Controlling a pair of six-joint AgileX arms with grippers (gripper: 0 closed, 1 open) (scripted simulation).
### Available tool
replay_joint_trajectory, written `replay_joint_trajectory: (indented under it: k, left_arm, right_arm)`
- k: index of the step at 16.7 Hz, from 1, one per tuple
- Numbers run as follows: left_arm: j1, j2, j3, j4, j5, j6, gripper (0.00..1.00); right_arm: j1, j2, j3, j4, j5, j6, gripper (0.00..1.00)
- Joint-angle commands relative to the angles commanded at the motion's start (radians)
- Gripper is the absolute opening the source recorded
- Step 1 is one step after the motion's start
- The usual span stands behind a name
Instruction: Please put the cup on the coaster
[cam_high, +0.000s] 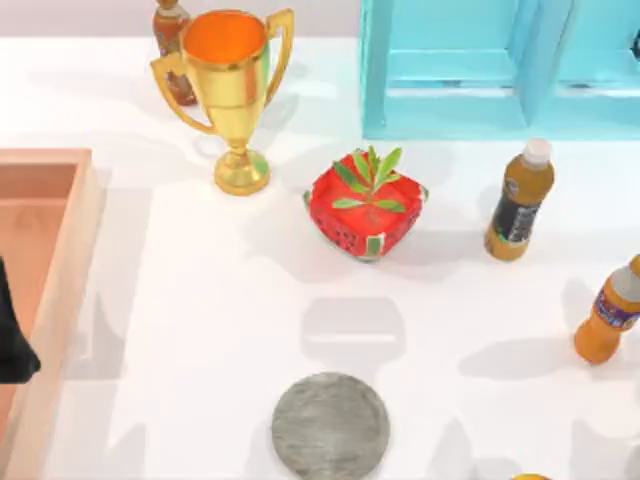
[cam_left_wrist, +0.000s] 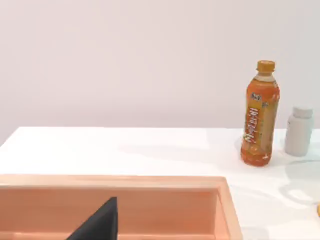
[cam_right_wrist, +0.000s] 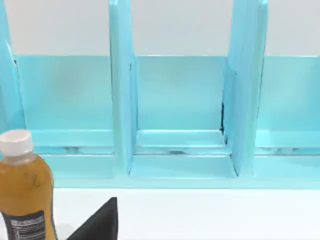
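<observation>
The coaster (cam_high: 330, 425) lies flat at the tabletop's near edge, about midway along it and bare, a clear landing spot. A gold trophy cup is visible, standing behind and left of the watermelon pot. The left gripper (cam_high: 14, 345) hangs over the wooden tray (cam_high: 62, 300) at the left edge, seemingly parked; whether it is released or clenched cannot be told. The watermelon pot (cam_high: 366, 208) stands near the tabletop's centre.
</observation>
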Motion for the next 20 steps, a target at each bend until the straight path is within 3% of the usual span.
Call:
replay_joint_trajectory:
  k: [4, 8, 20]
  left_arm:
    - [0.0, 0.0, 0.0, 0.0, 0.0, 0.0, 1.0]
    - [0.0, 0.0, 0.0, 0.0, 0.0, 0.0, 1.0]
    - [0.0, 0.0, 0.0, 0.0, 0.0, 0.0, 1.0]
  right_arm:
    - [-0.003, 0.031, 0.023, -0.025, 0.004, -0.028, 1.0]
    - [-0.014, 0.216, 0.162, -0.176, 0.013, -0.202, 1.0]
    - [-0.067, 1.312, 0.986, -0.917, 0.004, -1.191, 1.0]
